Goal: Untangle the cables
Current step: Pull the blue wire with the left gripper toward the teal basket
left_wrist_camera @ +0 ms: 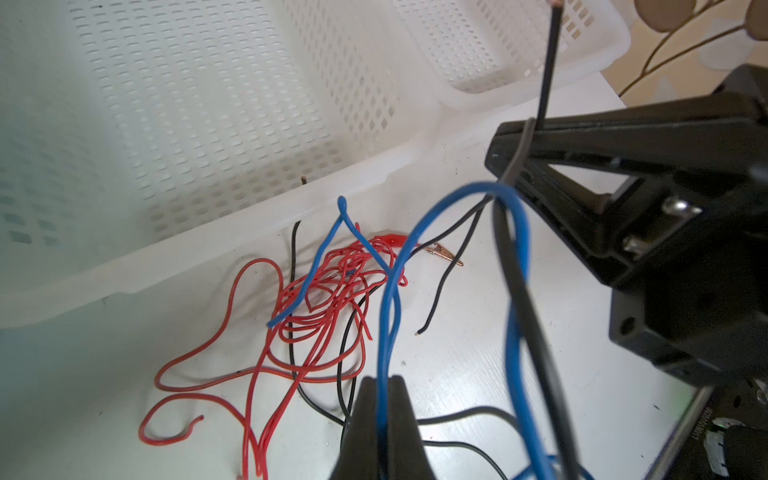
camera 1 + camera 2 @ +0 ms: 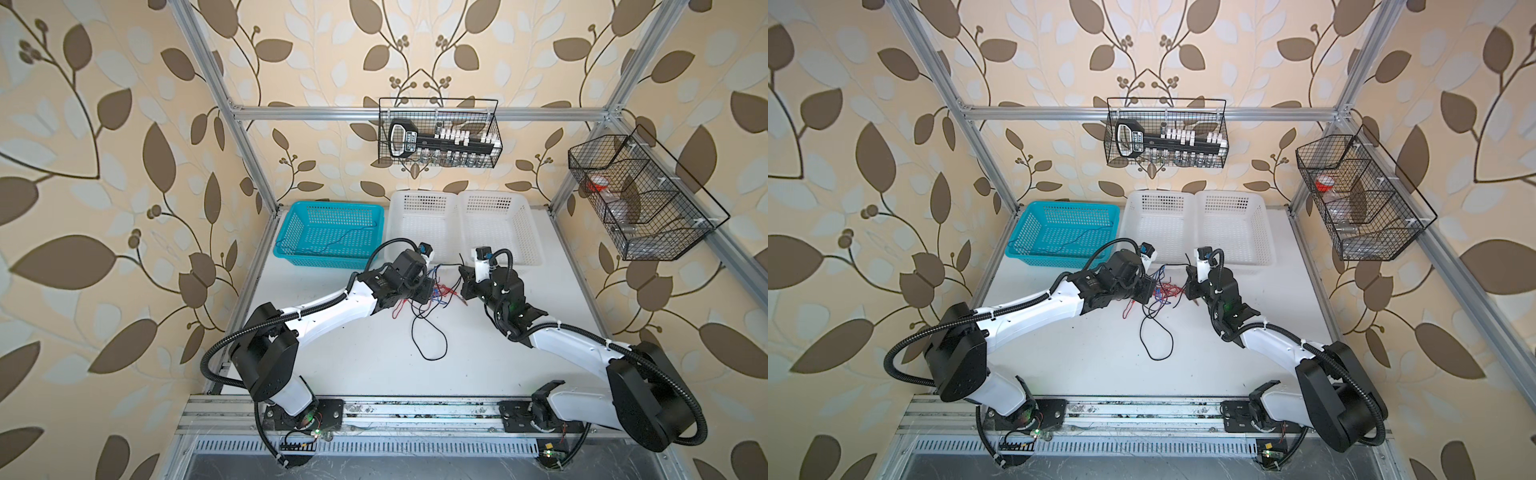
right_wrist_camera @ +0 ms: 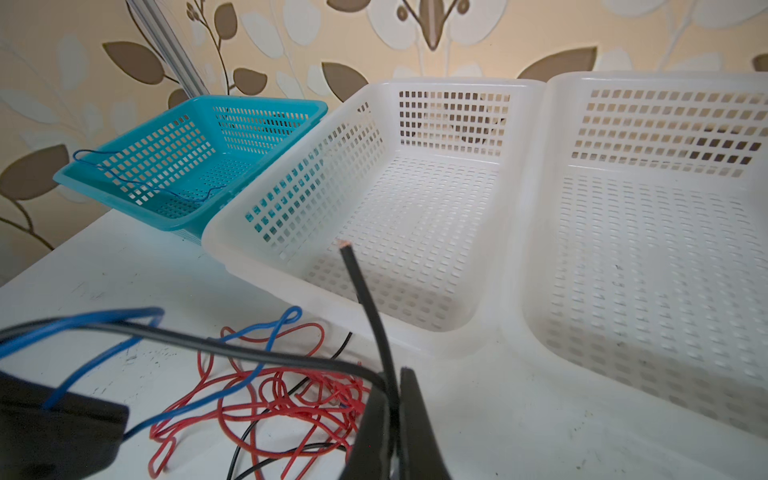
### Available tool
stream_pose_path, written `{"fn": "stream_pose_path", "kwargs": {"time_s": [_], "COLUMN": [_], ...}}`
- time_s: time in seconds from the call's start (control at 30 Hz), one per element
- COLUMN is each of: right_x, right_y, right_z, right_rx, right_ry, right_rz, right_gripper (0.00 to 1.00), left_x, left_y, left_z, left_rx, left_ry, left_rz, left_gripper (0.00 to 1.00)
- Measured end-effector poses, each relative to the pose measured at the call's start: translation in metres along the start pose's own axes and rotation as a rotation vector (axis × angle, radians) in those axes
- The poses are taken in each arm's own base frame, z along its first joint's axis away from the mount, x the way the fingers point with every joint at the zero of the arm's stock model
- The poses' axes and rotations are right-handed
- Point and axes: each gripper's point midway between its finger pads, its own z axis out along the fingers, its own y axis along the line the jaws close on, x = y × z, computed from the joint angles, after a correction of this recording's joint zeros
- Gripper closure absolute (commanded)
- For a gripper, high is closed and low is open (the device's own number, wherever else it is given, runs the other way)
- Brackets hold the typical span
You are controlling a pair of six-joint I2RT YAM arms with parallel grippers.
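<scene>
Red, blue and black cables (image 2: pixel 440 291) sit in a messy pile on the white table (image 2: pixel 374 374), just in front of the middle basket (image 2: pixel 419 193), which is white. In both top views the pile lies between the two grippers, and both grippers are close together in front of the middle basket.

The left gripper (image 1: pixel 384 386) is squeezed tight on a blue cable (image 1: pixel 386 324). That blue cable goes up from the fingers in a tall loop and comes back down.

The right gripper (image 3: pixel 395 395) is squeezed tight on a black cable (image 3: pixel 360 291). The short end of the black cable sticks up past the fingers toward the middle basket. Its cut tip shows a bit of copper. The rest of the black cable runs over toward the left gripper and crosses the blue loop.

The red cable (image 1: pixel 328 291) lies on the table in many curls, bunched up tight in the middle. A small red clip (image 1: pixel 392 240) with bare metal jaws lies at the edge of the red bunch, near the front wall of the middle basket. One long black loop (image 2: pixel 430 359) trails out of the pile on the side far from the middle basket.

A blue basket (image 2: pixel 328 259) stands beside the middle basket on the left arm's side, and one thin cable (image 3: pixel 166 194) lies in it. Another white basket (image 2: pixel 494 193) stands right beside the middle basket on the right arm's side.
</scene>
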Motion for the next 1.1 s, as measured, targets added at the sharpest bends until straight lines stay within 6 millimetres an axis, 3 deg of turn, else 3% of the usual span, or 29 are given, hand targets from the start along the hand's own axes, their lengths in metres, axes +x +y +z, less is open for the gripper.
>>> {"fn": "stream_pose_path", "kwargs": {"time_s": [0.3, 0.77, 0.97, 1.1], "right_x": [0.012, 0.009, 0.014, 0.021], "right_y": [-0.017, -0.037, -0.064, -0.072], "right_z": [-0.006, -0.021, -0.029, -0.031], "right_rx": [0.073, 0.152, 0.251, 0.285], "right_ry": [0.019, 0.015, 0.038, 0.061], "right_rz": [0.019, 0.07, 0.128, 0.149], "right_gripper": [1.0, 1.0, 1.0, 1.0], "left_x": [0.011, 0.009, 0.002, -0.006], "left_y": [0.02, 0.023, 0.021, 0.018], "left_z": [-0.007, -0.014, -0.034, -0.046], "left_rx": [-0.094, -0.109, -0.099, -0.089], "left_ry": [0.002, -0.01, -0.051, -0.083], "left_rz": [0.006, 0.007, 0.016, 0.018], "left_gripper": [1.0, 1.0, 1.0, 1.0]}}
